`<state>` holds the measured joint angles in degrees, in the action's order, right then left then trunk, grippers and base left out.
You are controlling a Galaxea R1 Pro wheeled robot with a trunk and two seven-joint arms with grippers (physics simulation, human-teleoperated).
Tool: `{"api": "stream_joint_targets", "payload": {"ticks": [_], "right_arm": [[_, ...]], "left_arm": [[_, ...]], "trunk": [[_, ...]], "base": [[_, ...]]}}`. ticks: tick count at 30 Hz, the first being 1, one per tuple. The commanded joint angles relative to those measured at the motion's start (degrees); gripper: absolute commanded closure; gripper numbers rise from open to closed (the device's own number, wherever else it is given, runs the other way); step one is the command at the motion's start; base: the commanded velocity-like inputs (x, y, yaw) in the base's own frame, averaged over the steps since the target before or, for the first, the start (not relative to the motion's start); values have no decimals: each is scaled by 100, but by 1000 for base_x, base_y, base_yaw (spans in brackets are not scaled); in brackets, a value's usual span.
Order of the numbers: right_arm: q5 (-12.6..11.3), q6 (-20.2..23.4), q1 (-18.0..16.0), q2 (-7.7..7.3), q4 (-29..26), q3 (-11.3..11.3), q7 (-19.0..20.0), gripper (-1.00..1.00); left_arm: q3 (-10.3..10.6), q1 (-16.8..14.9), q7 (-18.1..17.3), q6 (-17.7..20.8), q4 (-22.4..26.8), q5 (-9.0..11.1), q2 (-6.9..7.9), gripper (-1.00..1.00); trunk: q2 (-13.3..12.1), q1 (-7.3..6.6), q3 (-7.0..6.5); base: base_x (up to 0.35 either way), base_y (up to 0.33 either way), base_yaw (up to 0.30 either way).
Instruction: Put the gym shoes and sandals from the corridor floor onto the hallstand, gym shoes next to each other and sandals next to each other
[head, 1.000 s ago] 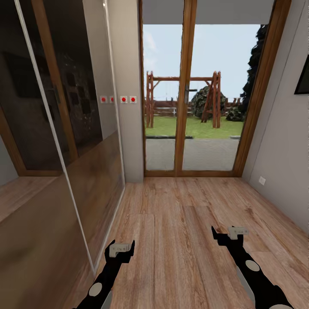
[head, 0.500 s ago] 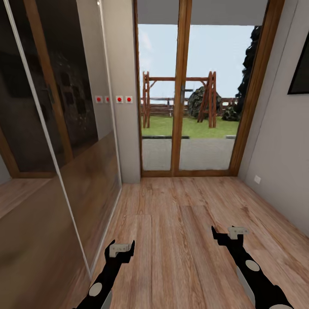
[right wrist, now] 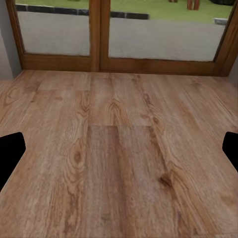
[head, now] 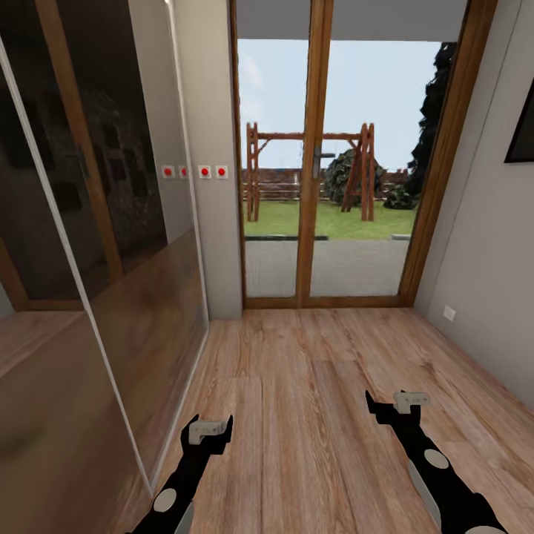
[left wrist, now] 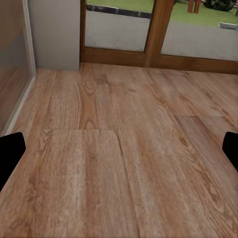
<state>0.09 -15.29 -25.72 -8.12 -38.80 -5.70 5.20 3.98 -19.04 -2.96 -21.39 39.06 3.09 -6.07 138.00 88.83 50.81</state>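
The gym shoes, the sandals and the hallstand are out of view. Light brown wood-plank corridor floor (head: 319, 386) stretches ahead to a glass door. My left gripper (head: 210, 429) hangs low at the left over bare planks, open with nothing between its fingers. My right gripper (head: 393, 406) is held low at the right, also open and empty. In the left wrist view the black fingertips (left wrist: 11, 153) stand wide apart over the corridor floor (left wrist: 119, 148). The right wrist view has the same wide gap over bare corridor floor (right wrist: 119, 148).
A wood-framed glass double door (head: 319, 170) closes the corridor's far end, with a garden behind it. Dark mirrored sliding panels (head: 89, 245) run along the left side. A grey wall (head: 489, 252) with a socket bounds the right. Red-dotted switches (head: 211, 172) sit on the left pillar.
The whole view has shifted a little, so the camera moved: the door and left wall sit slightly further left and closer. Both grippers keep their places in the picture and stay open.
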Motion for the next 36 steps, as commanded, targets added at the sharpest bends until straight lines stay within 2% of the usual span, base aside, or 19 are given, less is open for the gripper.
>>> {"api": "stream_joint_targets", "payload": {"ticks": [1, 15, 36], "right_arm": [[0, -18, -4, 4, 4, -27, 51, -100], [0, -18, -4, 4, -3, -27, 51, -100], [0, -18, -4, 4, -5, -27, 51, -100]], "left_arm": [[0, -3, -29, -15, -4, 33, 0, -100], [4, -3, -29, -15, -4, 33, -4, -100], [6, -3, -29, -15, -4, 33, -5, -100]], "trunk": [[2, -1, 6], [2, -1, 6], [2, -1, 6]], "base": [[22, 0, 0], [54, 0, 0], [272, 0, 0]]}}
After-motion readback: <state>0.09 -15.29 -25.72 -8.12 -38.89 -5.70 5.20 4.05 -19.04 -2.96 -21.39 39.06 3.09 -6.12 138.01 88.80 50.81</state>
